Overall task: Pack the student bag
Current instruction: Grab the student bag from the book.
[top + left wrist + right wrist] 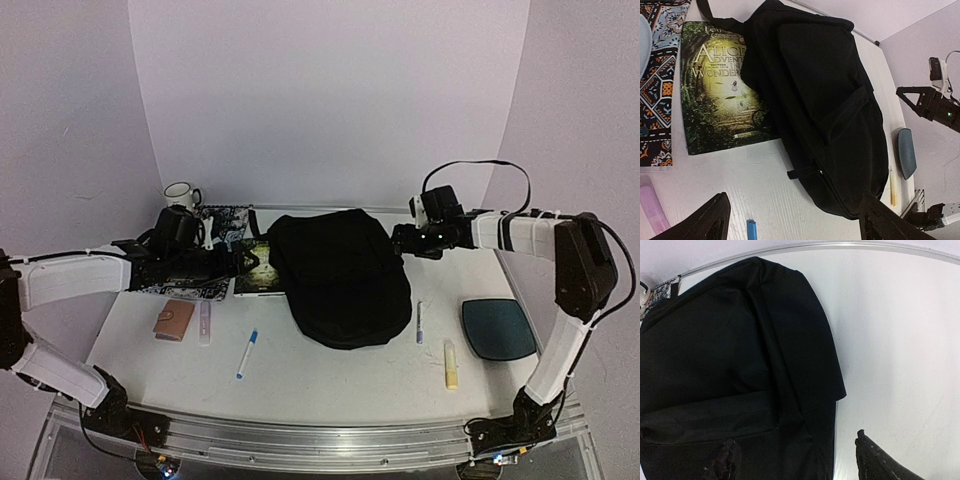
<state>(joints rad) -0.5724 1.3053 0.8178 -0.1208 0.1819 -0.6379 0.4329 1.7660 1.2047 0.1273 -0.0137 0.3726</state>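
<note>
The student bag (340,278) is a big black backpack lying flat in the middle of the table, apparently zipped closed. My left gripper (232,262) hovers at its left side, over a book, with its jaws wide open. In the left wrist view the bag (825,100) fills the centre, its zip pull (820,171) shows near the lower edge, and nothing sits between the left gripper's (795,231) fingers. My right gripper (404,240) is open at the bag's upper right corner. In the right wrist view the right gripper (800,465) straddles the edge of the bag (730,355), holding nothing.
An Alice in Wonderland book (256,268) lies partly under the bag's left side, beside a patterned cloth (226,216) and a white mug (182,193). In front lie a brown wallet (174,320), a pink tube (205,323), a blue pen (246,353), a purple pen (420,322), a yellow highlighter (451,363) and a teal pad (498,328).
</note>
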